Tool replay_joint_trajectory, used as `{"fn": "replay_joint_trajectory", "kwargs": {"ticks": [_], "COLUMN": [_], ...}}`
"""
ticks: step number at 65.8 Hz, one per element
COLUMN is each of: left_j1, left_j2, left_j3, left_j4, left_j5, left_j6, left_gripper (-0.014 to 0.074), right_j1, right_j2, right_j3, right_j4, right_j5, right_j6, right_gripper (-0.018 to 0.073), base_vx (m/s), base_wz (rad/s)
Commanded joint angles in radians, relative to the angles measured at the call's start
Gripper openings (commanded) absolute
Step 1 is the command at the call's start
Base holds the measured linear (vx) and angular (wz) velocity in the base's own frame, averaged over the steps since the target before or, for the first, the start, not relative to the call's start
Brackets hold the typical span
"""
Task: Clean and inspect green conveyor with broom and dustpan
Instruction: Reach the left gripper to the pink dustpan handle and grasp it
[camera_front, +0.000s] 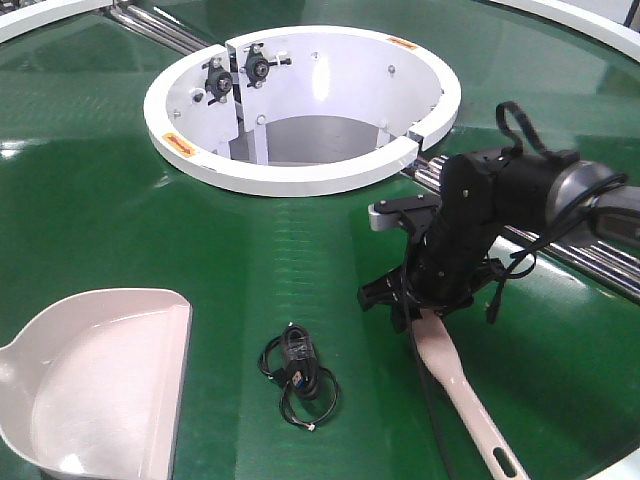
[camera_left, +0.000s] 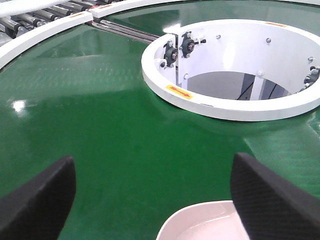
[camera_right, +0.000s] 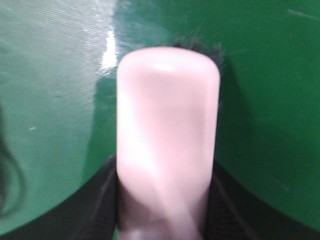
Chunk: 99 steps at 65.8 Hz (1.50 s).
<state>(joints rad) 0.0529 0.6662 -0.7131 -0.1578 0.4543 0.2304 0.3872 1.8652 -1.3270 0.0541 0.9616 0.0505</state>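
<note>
The black padded fingers (camera_right: 102, 200) of the right gripper (camera_front: 418, 300) are clamped on either side of the pale pink-beige plastic broom (camera_front: 455, 385), near its head. In the right wrist view, dark grey bristles (camera_right: 200, 48) peek out past the far edge of the head. Whether they press on the belt cannot be told. The long flat handle trails to the near right. The left gripper (camera_left: 153, 167) stands wide apart and holds nothing. It hovers well above the rim of the pale pink-beige plastic scoop-shaped dustpan (camera_front: 95, 380), which lies on the near left of the glossy dark green conveyor (camera_front: 280, 260) with its wide mouth facing right.

The step in hand looks like sweeping leftward toward that mouth. It would go best with the bristles flat on the belt and a low, even stroke. The dustpan should be steadied first, since it is unheld and may slide.

A small black cable bundle (camera_front: 297, 372) lies on the belt between broom and dustpan and could snag in the bristles. The large white ring hub (camera_front: 300, 178) sits well beyond it on the far side. Silver metal rollers (camera_front: 432, 172) run close behind the right arm, leaving little room on that side.
</note>
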Motion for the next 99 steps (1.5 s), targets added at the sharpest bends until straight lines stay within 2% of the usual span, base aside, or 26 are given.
{"fn": "replay_joint_trajectory", "kwargs": {"ticks": [1,14,23,54,60,67,74,77,81,86,93,99], "left_j1": [-0.008,-0.008,-0.008,-0.008,-0.008,-0.008,-0.008,-0.008,-0.008,-0.008,-0.008,-0.008], "left_j2": [0.005,0.005,0.005,0.005,0.005,0.005,0.005,0.005,0.005,0.005,0.003,0.003], "left_j3": [-0.035,-0.035,-0.035,-0.035,-0.035,-0.035,-0.035,-0.035,-0.035,-0.035,-0.035,-0.035], "left_j4": [-0.017,-0.017,-0.017,0.0,0.044,0.103,0.167,0.195,0.222,0.233,0.234,0.234], "left_j5": [-0.075,-0.075,-0.075,-0.076,-0.076,-0.083,-0.083,-0.083,-0.084,-0.096,-0.123,-0.139], "left_j6": [-0.003,-0.003,-0.003,0.01,0.117,0.332,0.642,0.82,1.002,1.18,1.3,1.312], "left_gripper": [0.0584,0.0584,0.0584,0.0584,0.0584,0.0584,0.0584,0.0584,0.0584,0.0584,0.0584,0.0584], "right_j1": [-0.016,-0.088,-0.146,-0.162,-0.162,-0.162,-0.162,-0.162,-0.162,-0.162,-0.162,-0.162], "right_j2": [-0.105,-0.185,-0.2,-0.2,-0.2,-0.2,-0.2,-0.2,-0.2,-0.2,-0.2,-0.2], "right_j3": [-0.029,-0.029,-0.027,-0.027,-0.027,-0.027,-0.027,-0.027,-0.027,-0.027,-0.027,-0.027], "right_j4": [0.035,0.144,0.185,0.177,0.177,0.177,0.177,0.177,0.177,0.177,0.177,0.177], "right_j5": [0.029,0.147,0.207,0.256,0.256,0.256,0.256,0.256,0.256,0.256,0.256,0.256], "right_j6": [0.001,-0.064,-0.086,-0.085,-0.085,-0.085,-0.085,-0.085,-0.085,-0.085,-0.085,-0.085], "right_gripper": [-0.001,-0.0008,-0.0008,-0.0005,-0.0005,-0.0005,-0.0005,-0.0005,-0.0005,-0.0005,-0.0005,-0.0005], "base_vx": [0.0,0.0,0.0,0.0,0.0,0.0,0.0,0.0,0.0,0.0,0.0,0.0], "base_wz": [0.0,0.0,0.0,0.0,0.0,0.0,0.0,0.0,0.0,0.0,0.0,0.0]}}
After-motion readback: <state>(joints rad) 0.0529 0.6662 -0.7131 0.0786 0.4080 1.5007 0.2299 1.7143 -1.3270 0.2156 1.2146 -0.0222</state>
